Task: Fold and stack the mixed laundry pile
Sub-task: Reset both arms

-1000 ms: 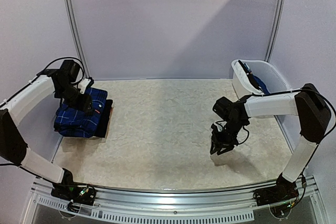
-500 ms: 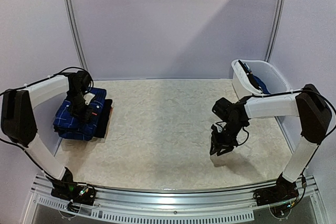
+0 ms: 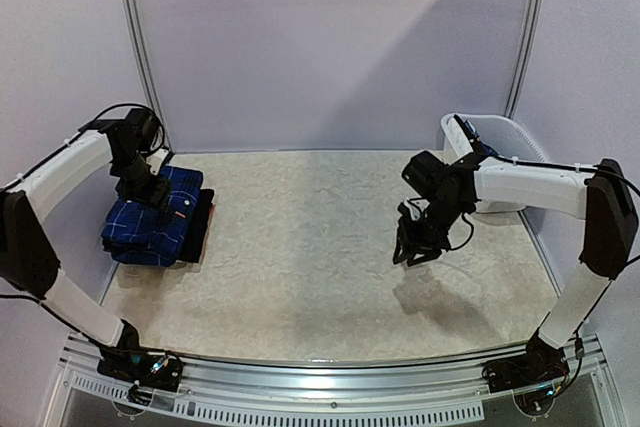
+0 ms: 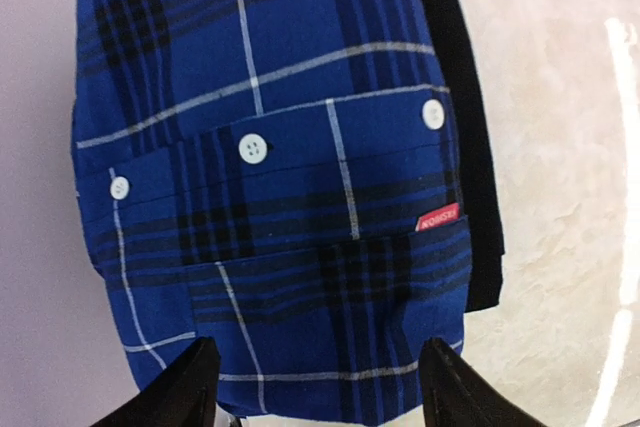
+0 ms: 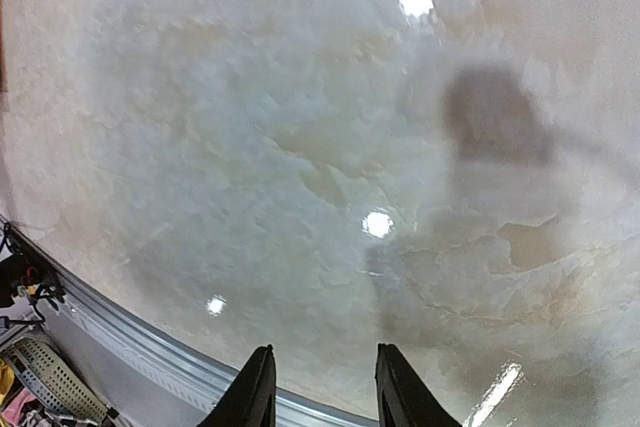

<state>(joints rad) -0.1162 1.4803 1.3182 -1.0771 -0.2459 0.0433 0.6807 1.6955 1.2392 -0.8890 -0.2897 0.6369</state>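
Observation:
A folded blue plaid button shirt (image 3: 150, 219) (image 4: 270, 187) lies on top of a folded black garment (image 3: 200, 227) (image 4: 462, 127) at the table's left edge. My left gripper (image 3: 158, 197) (image 4: 320, 387) hovers over the shirt's near end, open, with nothing between its fingers. My right gripper (image 3: 415, 250) (image 5: 322, 387) hangs above the bare table right of centre, open and empty. More dark and blue laundry (image 3: 490, 159) sits inside the white basket (image 3: 520, 137) at the right.
The white basket stands against the back right corner by the wall. A metal rail (image 3: 330, 372) runs along the table's near edge. The purple wall borders the stack on the left.
My left gripper opened wider and lifted back off the plaid shirt. My right arm rose and shifted toward the back of the table.

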